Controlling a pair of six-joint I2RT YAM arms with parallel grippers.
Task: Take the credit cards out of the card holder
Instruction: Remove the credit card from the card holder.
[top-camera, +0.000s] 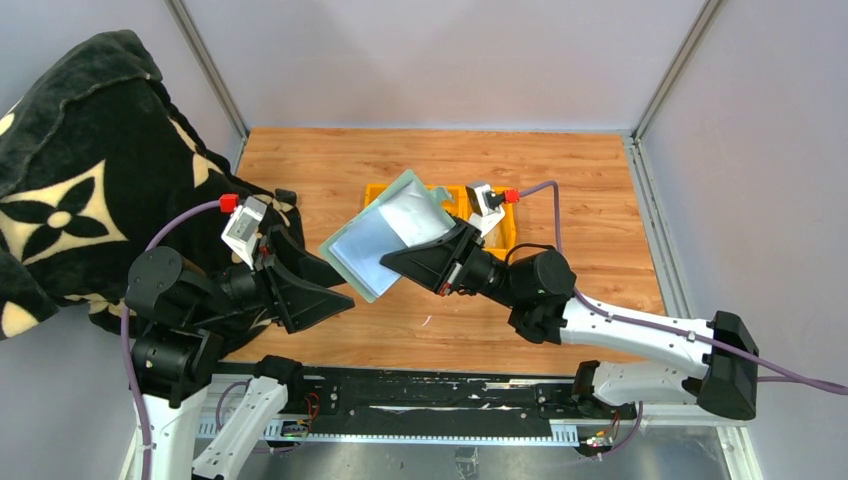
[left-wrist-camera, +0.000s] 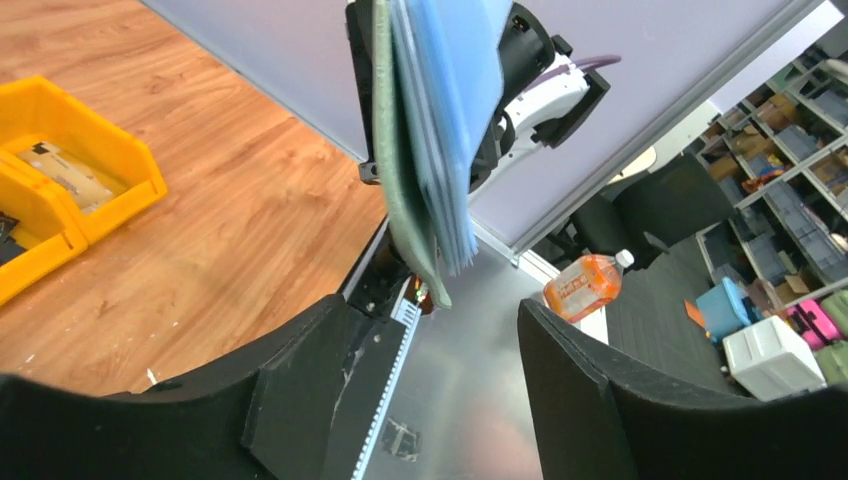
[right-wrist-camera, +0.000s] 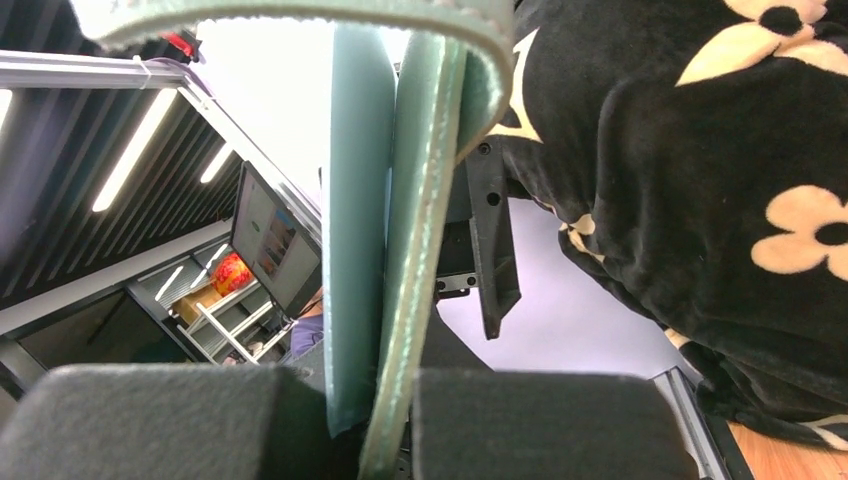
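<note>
Right gripper (top-camera: 400, 258) is clamped shut on the card holder (top-camera: 410, 215), which is lifted clear of the table (top-camera: 420, 160) and tilted, just in front of the yellow tray (top-camera: 512, 238).

The holder's clear plastic sleeves face up, with the sage-green cover beneath them. The sleeves look pale grey-blue on the holder's lower-left half.

In the right wrist view the sleeves (right-wrist-camera: 355, 250) and the green flap (right-wrist-camera: 420, 250) stand edge-on, side by side, both pinched between the 2 fingers (right-wrist-camera: 540, 420).

Left gripper (top-camera: 345, 287) is open, with its jaws spread, and it points at the holder's lower corner. It is near that corner but not touching it.

In the left wrist view the holder (left-wrist-camera: 405, 180) and the thin sleeve edges (left-wrist-camera: 450, 100) hang above the gap between the fingers (left-wrist-camera: 300, 380) (number of sleeves not countable).

A black blanket with cream flowers (top-camera: 70, 180) is heaped at the far left.
</note>
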